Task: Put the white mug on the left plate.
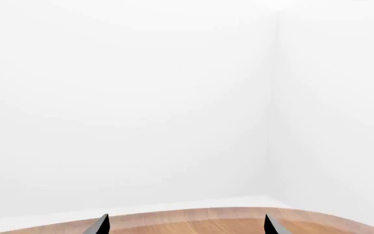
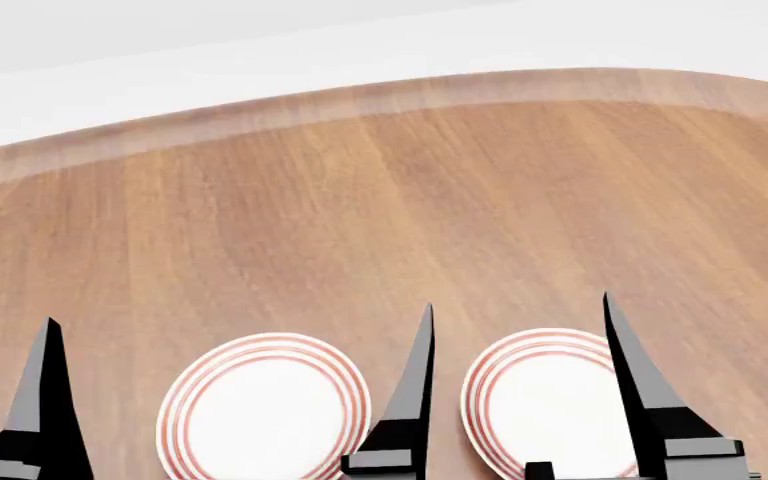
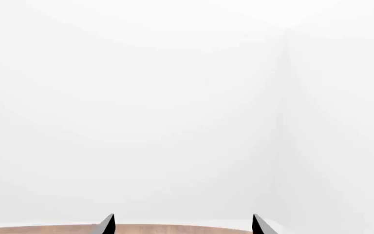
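Head view: wooden tabletop (image 2: 398, 190) fills most of the frame, with white wall past its curved far edge.

Two plates sit near the bottom edge, side by side and apart. Left plate (image 2: 263, 410) is bare: white centre, thin red rings at the rim. Right plate (image 2: 551, 405) looks the same and is also bare; its lower part is cut off by the frame.

Left tool (image 2: 231, 375): only one dark pointed finger shows, near the frame's left side, so the left plate shows in the gap between it and the right tool. Nothing gripped.

Right tool (image 2: 744, 400): both fingers are clear in the head view, one overlapping the right plate's right rim. The other is between the two plates.

Left wrist view: both tips of the left tool (image 1: 185, 225) are well apart with nothing between them. Beyond is a tabletop strip (image 1: 194, 222) and a white wall corner.

Right wrist view: right tool (image 3: 181, 225) shows the same wide spread and is empty. Only a sliver of tabletop (image 3: 180, 229) shows under white wall.

White mug: not visible in any view, so I can't tell where it is. It's not on either plate.
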Tool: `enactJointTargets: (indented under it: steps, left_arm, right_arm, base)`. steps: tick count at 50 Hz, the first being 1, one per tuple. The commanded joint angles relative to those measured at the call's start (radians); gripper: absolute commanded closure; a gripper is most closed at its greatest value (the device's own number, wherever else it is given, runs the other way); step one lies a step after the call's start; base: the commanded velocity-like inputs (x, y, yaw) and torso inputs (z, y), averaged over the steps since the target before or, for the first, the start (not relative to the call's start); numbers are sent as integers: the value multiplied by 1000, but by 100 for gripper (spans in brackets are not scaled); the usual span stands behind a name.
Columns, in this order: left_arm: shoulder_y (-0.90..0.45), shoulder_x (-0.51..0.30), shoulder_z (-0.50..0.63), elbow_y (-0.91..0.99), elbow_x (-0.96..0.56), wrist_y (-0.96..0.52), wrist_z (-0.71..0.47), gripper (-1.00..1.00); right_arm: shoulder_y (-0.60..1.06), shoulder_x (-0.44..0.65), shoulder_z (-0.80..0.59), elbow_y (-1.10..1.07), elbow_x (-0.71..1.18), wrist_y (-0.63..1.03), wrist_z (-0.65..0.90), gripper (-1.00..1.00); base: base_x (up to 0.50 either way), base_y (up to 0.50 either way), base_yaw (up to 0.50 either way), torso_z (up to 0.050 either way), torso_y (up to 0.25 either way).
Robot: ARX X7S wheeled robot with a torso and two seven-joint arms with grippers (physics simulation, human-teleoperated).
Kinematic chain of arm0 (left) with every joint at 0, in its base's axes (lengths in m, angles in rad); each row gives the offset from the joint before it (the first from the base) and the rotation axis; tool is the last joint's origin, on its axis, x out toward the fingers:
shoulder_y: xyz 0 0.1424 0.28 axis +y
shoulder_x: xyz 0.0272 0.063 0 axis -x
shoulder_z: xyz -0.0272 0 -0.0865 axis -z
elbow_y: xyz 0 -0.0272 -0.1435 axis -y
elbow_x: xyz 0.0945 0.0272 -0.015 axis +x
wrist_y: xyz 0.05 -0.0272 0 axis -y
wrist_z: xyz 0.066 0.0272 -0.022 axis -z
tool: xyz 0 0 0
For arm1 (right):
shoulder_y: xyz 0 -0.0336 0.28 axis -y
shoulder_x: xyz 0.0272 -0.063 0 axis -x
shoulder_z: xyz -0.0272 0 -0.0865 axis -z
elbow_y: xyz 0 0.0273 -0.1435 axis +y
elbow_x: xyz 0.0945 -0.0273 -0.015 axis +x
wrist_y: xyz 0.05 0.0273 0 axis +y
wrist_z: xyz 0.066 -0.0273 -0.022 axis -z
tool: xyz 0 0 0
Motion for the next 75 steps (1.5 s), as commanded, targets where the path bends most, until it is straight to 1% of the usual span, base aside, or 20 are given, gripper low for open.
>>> enactJointTargets:
  steps: [1, 6, 7, 11, 14, 17, 18, 20, 25, 32, 34, 36, 45, 47, 53, 57, 60, 61, 64, 75]
  left_arm:
    - [1, -16, 19, -6, -3, 8, -9, -100]
    - [-9, -21, 1, -12, -148, -52, 12, -100]
    - [-9, -14, -6, -13, -180, -66, 2, -100]
    - [-5, -16, -20, 1, -267, -64, 18, -100]
    - [28, -41, -2, 14, -303, -30, 95, -100]
    - [26, -62, 27, 19, -277, -22, 128, -100]
    - [29, -93, 54, 26, -300, -15, 196, -100]
    - [34, -122, 81, 8, -307, -17, 248, -100]
    - [83, -120, 126, -102, -213, 126, 392, -100]
    - [121, -90, 126, -266, -195, 224, 466, -100]
    - [104, -97, 116, -246, -238, 177, 437, -100]
    - [111, -87, 123, -284, -242, 182, 446, -100]
    - [174, -66, 195, -423, -121, 293, 524, -100]
    - [176, -72, 201, -406, -121, 273, 513, -100]
    - [196, -66, 236, -470, -65, 316, 535, -100]
    - [210, -52, 262, -563, -8, 392, 568, -100]
    - [212, -62, 272, -539, -6, 359, 556, -100]
    - [214, -54, 278, -579, 9, 394, 571, -100]
    - [214, -67, 285, -533, 10, 349, 551, -100]
    - [222, -65, 329, -590, 79, 396, 565, -100]
  right_arm:
    - [1, 4, -2, 4, 6, -3, 5, -100]
    - [8, 6, -5, 4, -12, 23, 22, -100]
    - [17, 4, -7, 5, -19, 65, 28, -100]
    - [16, 10, -12, 0, -11, 56, 21, -100]
    - [17, 13, -8, -13, -11, 68, 23, -100]
    - [18, 14, -6, -24, -10, 75, 26, -100]
    - [20, 15, -4, -31, -10, 81, 26, -100]
    - [21, 16, -1, -36, -8, 84, 27, -100]
    - [18, 18, 6, -32, 0, 77, 28, -100]
    - [24, 21, 2, -37, 2, 90, 30, -100]
    - [25, 22, 2, -37, 3, 90, 30, -100]
    - [24, 24, 0, -33, 2, 88, 31, -100]
    - [21, 29, 5, -29, 7, 83, 35, -100]
    - [23, 30, 2, -31, 7, 85, 35, -100]
    - [26, 30, -1, -34, 9, 91, 37, -100]
    - [25, 33, -3, -30, 11, 86, 37, -100]
    - [31, 34, -10, -31, 9, 94, 38, -100]
    - [31, 35, -11, -30, 9, 94, 38, -100]
    - [35, 35, -15, -31, 10, 100, 38, -100]
    - [36, 39, -19, -31, 14, 100, 41, -100]
  base:
    - [0, 0, -500, 0, 0]
    - [0, 0, -428, 0, 0]
    - [0, 0, 0, 0, 0]
    - [0, 0, 0, 0, 0]
    - [0, 0, 0, 0, 0]
    - [0, 0, 0, 0, 0]
    - [0, 0, 0, 0, 0]
    - [0, 0, 0, 0, 0]
    - [0, 0, 0, 0, 0]
    - [0, 0, 0, 0, 0]
    - [0, 0, 0, 0, 0]
    - [0, 0, 0, 0, 0]
    - [0, 0, 0, 0, 0]
    - [0, 0, 0, 0, 0]
    - [0, 0, 0, 0, 0]
    - [0, 0, 0, 0, 0]
    - [0, 0, 0, 0, 0]
    - [0, 0, 0, 0, 0]
    - [0, 0, 0, 0, 0]
    - [0, 0, 0, 0, 0]
